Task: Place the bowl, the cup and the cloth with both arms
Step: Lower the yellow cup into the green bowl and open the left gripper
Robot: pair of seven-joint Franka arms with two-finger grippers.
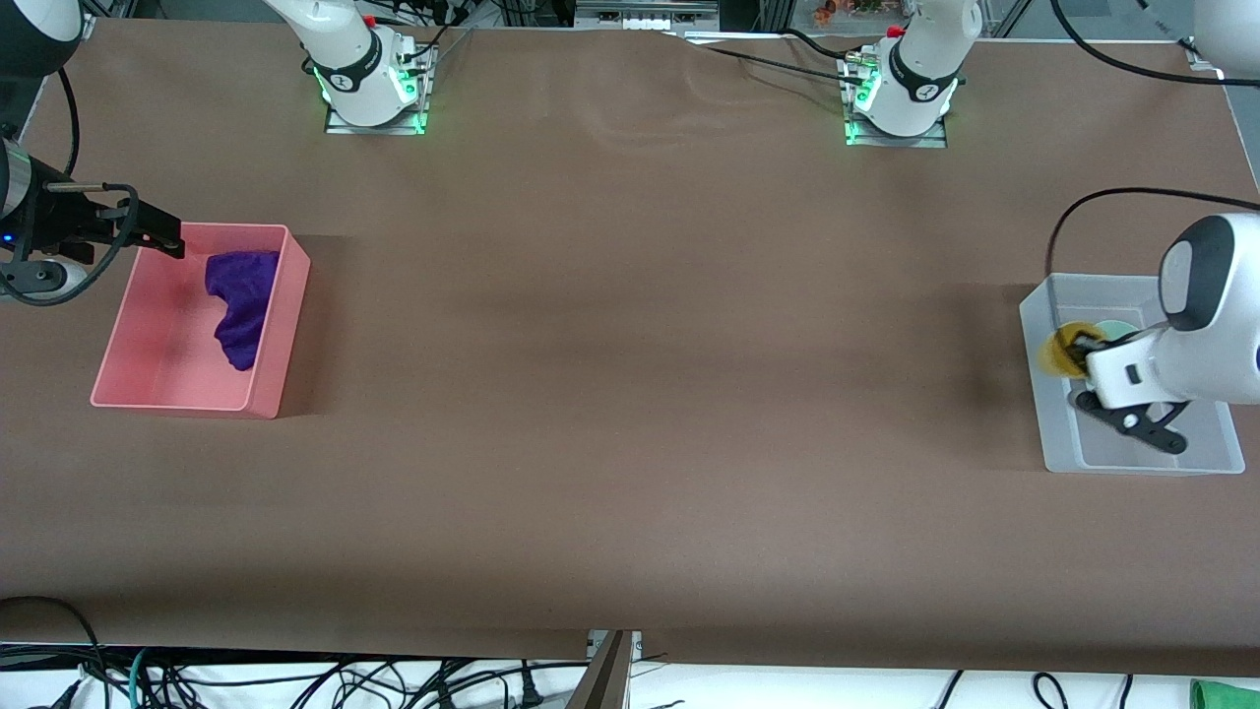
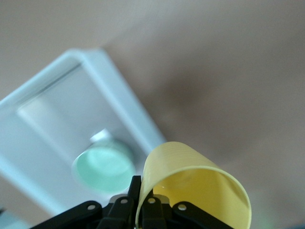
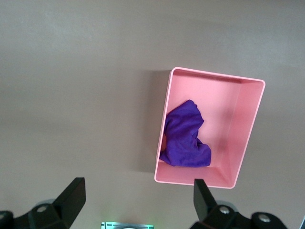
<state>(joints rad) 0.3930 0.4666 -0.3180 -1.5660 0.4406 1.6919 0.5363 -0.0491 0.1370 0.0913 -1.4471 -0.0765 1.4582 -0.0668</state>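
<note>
My left gripper (image 1: 1078,347) is shut on the wall of the yellow cup (image 1: 1059,352) and holds it tilted over the grey bin (image 1: 1132,461). In the left wrist view the fingers (image 2: 135,187) pinch the cup's (image 2: 200,188) rim. The mint-green bowl (image 1: 1119,328) sits upright in the grey bin (image 2: 119,102), beside the cup, and shows in the left wrist view (image 2: 104,168). The purple cloth (image 1: 239,300) lies in the pink bin (image 1: 177,406). My right gripper (image 1: 162,234) is open and empty, up over that bin's edge. It shows in the right wrist view (image 3: 138,186) with the cloth (image 3: 186,136) and pink bin (image 3: 228,124).
The pink bin stands at the right arm's end of the brown table, the grey bin at the left arm's end. Both arm bases (image 1: 374,89) (image 1: 896,94) stand along the table's edge farthest from the front camera.
</note>
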